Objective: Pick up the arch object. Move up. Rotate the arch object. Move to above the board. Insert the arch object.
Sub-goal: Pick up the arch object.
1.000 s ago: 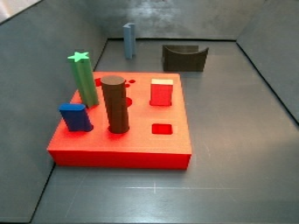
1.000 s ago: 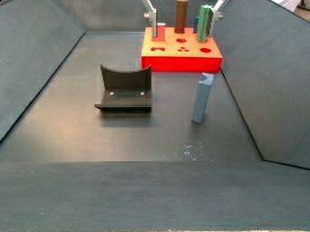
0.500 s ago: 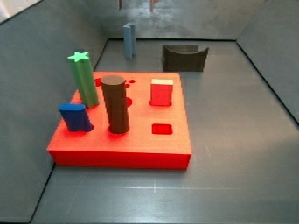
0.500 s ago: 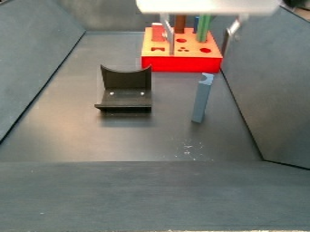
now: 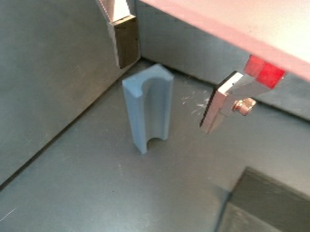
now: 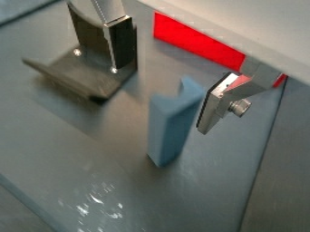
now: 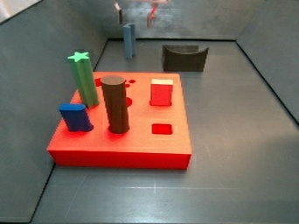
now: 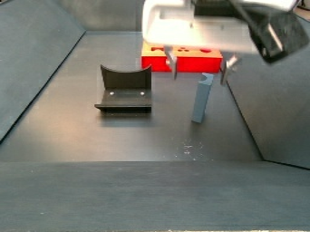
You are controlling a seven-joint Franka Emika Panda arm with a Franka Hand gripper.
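The arch object [image 5: 148, 111] is a slim pale grey-blue piece standing upright on the grey floor; it also shows in a wrist view [image 6: 175, 123] and in both side views [image 7: 128, 40] [image 8: 202, 98]. My gripper [image 8: 198, 71] is open just above it, apart from it. In both wrist views the gripper [image 5: 173, 72] [image 6: 169, 72] has a silver finger [image 5: 125, 41] on either side of the arch's top. The red board [image 7: 117, 144] carries a green star column [image 7: 82, 80], a brown cylinder [image 7: 114, 105], a blue block [image 7: 75, 117] and a red block [image 7: 163, 92].
A wider dark block with a scooped notch [image 8: 123, 89] stands on the floor beside the arch, also seen in a side view [image 7: 184, 58]. Grey walls enclose the floor on all sides. The board [image 8: 182, 62] lies behind the gripper.
The gripper has come down from the top edge of the side views to just over the arch object. The arch and the board pieces have not moved.
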